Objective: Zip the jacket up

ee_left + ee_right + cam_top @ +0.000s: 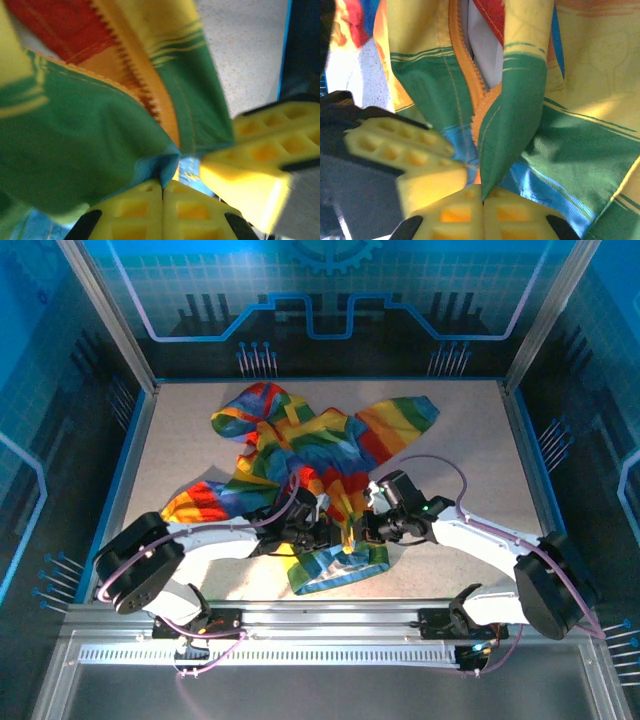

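The rainbow-striped jacket (300,445) lies crumpled in the middle of the table, hood toward the far side. Both grippers meet at its near hem. My left gripper (325,532) is shut, pinching a fold of blue-green fabric (170,162) beside the orange zipper (137,75). My right gripper (368,530) is shut on a green fold (512,135) of the jacket, right next to the zipper teeth (470,75), which stand apart above the grip with pale lining showing between them. Each wrist view has the other gripper's yellow finger close by. The zipper slider is hidden.
The speckled grey table (450,440) has bare room on the right and far left of the jacket. Blue panel walls and metal posts (540,315) enclose it. A metal rail (320,625) runs along the near edge by the arm bases.
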